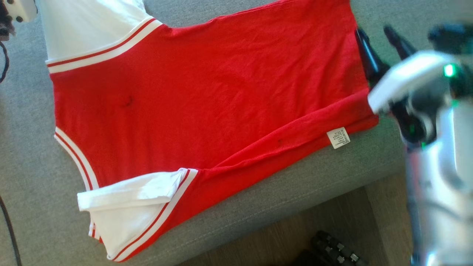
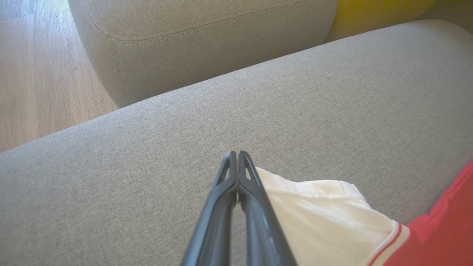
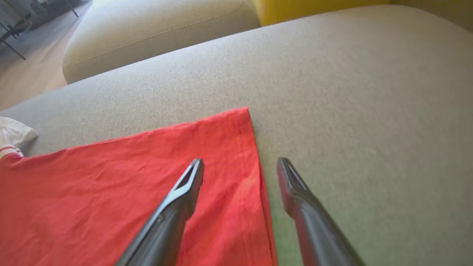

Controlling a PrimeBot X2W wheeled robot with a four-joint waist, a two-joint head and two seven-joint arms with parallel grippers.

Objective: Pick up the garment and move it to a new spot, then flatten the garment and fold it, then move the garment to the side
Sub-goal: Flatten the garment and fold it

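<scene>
The garment (image 1: 207, 96), a red shirt with white sleeves and red-striped trim, lies spread on the grey cushion (image 1: 33, 177). Its near long edge is folded over and shows a white label (image 1: 339, 137). My right gripper (image 1: 372, 30) hangs open at the shirt's right hem. In the right wrist view the right gripper (image 3: 240, 162) straddles that hem (image 3: 255, 155), one finger over red cloth, the other over bare cushion. My left gripper (image 2: 234, 153) is shut on the corner of a white sleeve (image 2: 325, 218) lying on the cushion.
The cushion's front edge (image 1: 281, 207) drops to a wood floor (image 1: 332, 218), where a dark object (image 1: 334, 251) lies. A second grey cushion (image 2: 207, 44) and a yellow one (image 3: 314, 9) stand beyond. A black cable (image 1: 4, 59) hangs at the far left.
</scene>
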